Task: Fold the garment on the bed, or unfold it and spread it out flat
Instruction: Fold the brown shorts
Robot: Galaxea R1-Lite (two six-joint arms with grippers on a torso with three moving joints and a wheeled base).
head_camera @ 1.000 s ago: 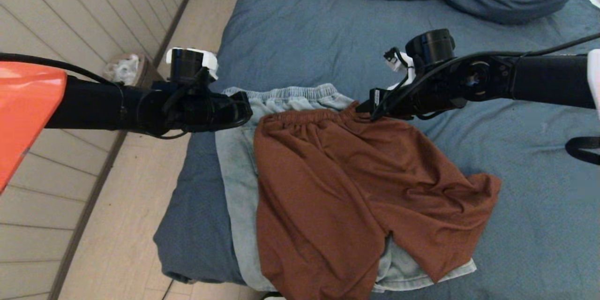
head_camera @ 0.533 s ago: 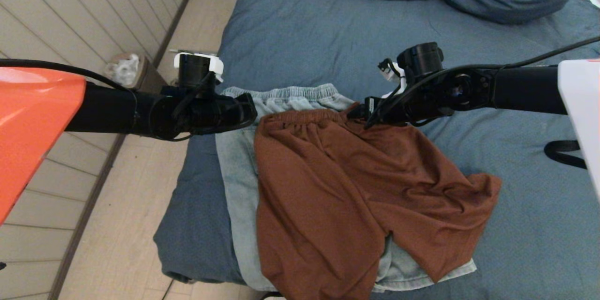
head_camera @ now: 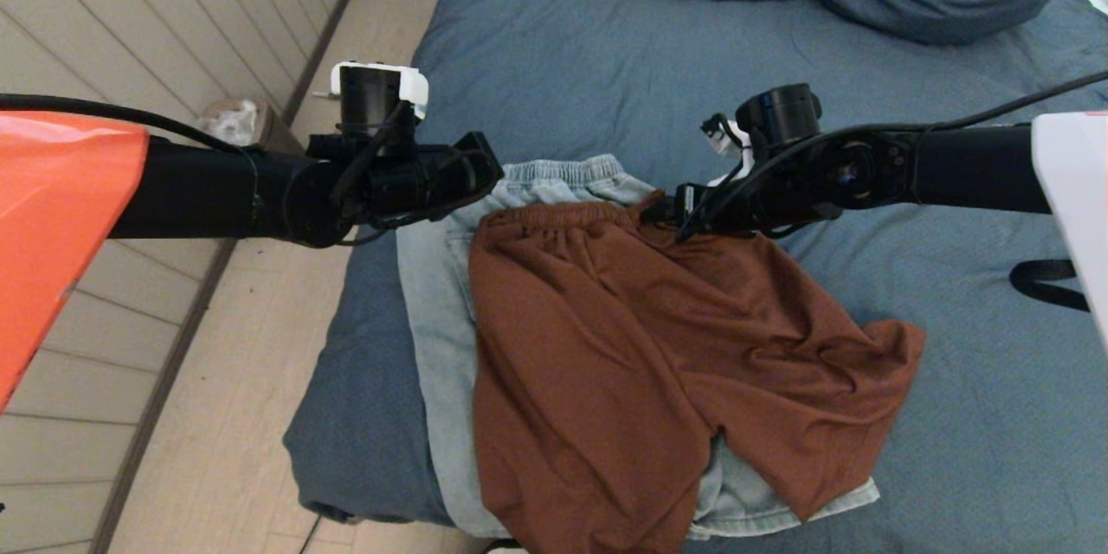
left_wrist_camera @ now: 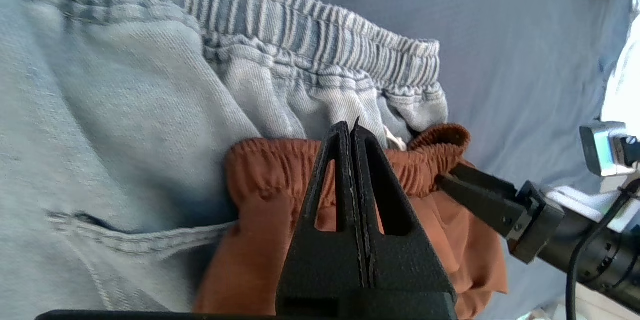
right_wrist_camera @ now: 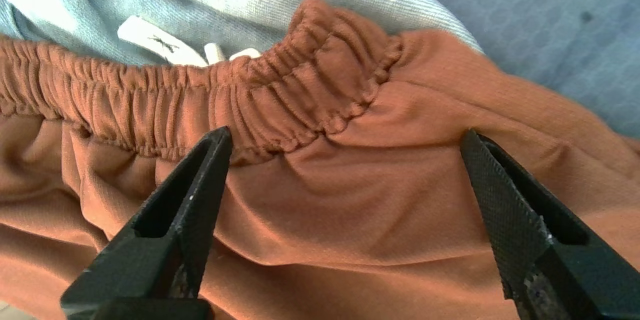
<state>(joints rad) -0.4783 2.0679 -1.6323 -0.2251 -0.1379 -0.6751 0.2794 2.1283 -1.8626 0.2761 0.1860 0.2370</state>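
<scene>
The bed (head_camera: 554, 69) is covered in matt, wrinkled slate-blue cloth. The rust-brown shorts (head_camera: 623, 346) are made of a smooth, faintly sheened knit with a gathered elastic waistband. The pale blue shorts (left_wrist_camera: 125, 90) beneath are seen as washed, twilled denim. Matt black plastic with cross-hatched pads is shown on the right gripper (right_wrist_camera: 345, 135).

Rust-brown shorts (head_camera: 658, 363) lie spread over pale denim shorts (head_camera: 441, 312), seemingly flat, near the slate-blue bed's (head_camera: 995, 415) edge.
</scene>
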